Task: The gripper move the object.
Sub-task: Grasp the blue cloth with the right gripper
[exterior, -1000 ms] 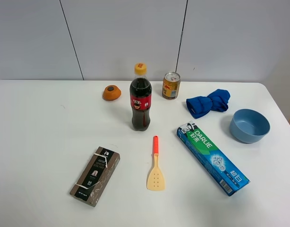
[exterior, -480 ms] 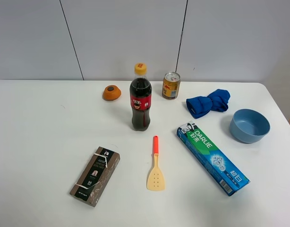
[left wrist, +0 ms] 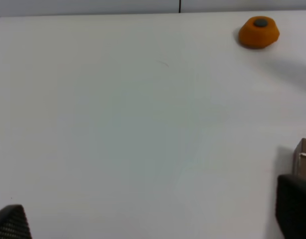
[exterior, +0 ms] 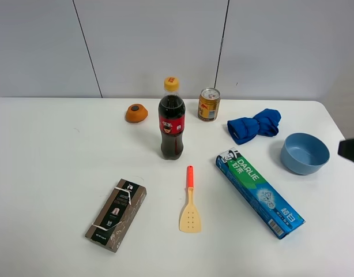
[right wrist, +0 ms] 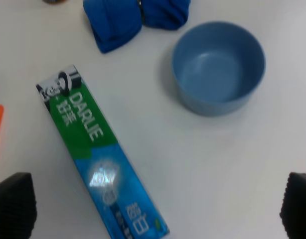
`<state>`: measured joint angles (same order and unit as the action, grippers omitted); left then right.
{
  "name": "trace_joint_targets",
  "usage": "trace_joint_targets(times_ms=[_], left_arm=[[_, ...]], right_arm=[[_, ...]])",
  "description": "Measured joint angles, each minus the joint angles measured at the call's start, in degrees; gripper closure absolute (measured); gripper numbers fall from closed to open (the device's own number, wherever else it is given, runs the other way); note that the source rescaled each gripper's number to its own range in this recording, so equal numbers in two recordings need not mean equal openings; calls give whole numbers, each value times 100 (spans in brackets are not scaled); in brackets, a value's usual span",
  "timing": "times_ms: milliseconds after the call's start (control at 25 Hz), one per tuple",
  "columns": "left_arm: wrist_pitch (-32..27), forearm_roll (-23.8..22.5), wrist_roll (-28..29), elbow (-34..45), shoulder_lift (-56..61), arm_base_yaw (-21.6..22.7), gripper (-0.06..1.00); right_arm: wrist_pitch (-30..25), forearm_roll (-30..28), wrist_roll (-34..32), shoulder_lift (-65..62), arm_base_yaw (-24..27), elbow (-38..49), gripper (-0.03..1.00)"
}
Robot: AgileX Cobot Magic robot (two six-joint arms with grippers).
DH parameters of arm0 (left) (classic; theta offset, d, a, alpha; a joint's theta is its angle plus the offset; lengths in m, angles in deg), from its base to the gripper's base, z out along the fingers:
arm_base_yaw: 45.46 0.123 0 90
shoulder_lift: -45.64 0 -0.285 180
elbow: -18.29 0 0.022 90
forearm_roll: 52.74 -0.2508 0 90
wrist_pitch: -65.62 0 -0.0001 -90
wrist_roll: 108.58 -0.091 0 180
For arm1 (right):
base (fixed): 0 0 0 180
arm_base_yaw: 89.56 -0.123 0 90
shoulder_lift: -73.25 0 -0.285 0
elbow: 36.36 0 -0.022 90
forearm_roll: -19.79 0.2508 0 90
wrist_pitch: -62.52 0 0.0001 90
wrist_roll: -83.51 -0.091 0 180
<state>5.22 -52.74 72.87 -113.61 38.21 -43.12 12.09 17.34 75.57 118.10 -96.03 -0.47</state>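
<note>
The royal-blue fleece bundle [exterior: 254, 125] lies at the back right of the white table [exterior: 61, 156], between the can and the bowl; the right wrist view shows it [right wrist: 128, 15] cinched in the middle. My right gripper [right wrist: 155, 206] is open and empty, its fingertips [right wrist: 13, 204] far apart, hovering over the table near the toothpaste box and short of the bundle. Only a dark part of the right arm [exterior: 351, 151] shows at the right edge of the high view. My left gripper [left wrist: 153, 219] is open and empty over bare table.
A cola bottle [exterior: 172, 124], a can [exterior: 209, 104] and an orange lump [exterior: 136, 113] stand at the back. A light-blue bowl [exterior: 304, 153] sits right of the bundle. A toothpaste box [exterior: 259, 193], a spatula [exterior: 189, 202] and a brown box [exterior: 116, 214] lie in front.
A dark part of the right arm has come into the high view at the right edge, beside the bowl. Nothing on the table has moved.
</note>
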Motion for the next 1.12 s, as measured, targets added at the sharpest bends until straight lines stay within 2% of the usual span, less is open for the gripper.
trace_joint_targets(times_ms=[200, 360, 440, 600, 720, 880, 1120], left_arm=[[0, 0, 0, 0, 0, 0, -6], [0, 0, 0, 0, 0, 0, -6], [0, 0, 0, 0, 0, 0, -6], [0, 0, 0, 0, 0, 0, -6], [0, 0, 0, 0, 0, 0, -6], [0, 0, 0, 0, 0, 0, -6], [0, 0, 0, 0, 0, 0, -6]], right_arm=[[26, 0, -121, 1703, 0, -1249, -3], [117, -6, -733, 2819, 0, -1954, -3], [332, -6, -1145, 3331, 0, -2159, -3], [1130, -6, -2016, 4133, 0, -2255, -3], [1608, 47, -2388, 4726, 0, -2255, -3], [2080, 330, -2525, 5466, 6, -2255, -3], [2679, 1349, -2539, 6147, 195, -2255, -1]])
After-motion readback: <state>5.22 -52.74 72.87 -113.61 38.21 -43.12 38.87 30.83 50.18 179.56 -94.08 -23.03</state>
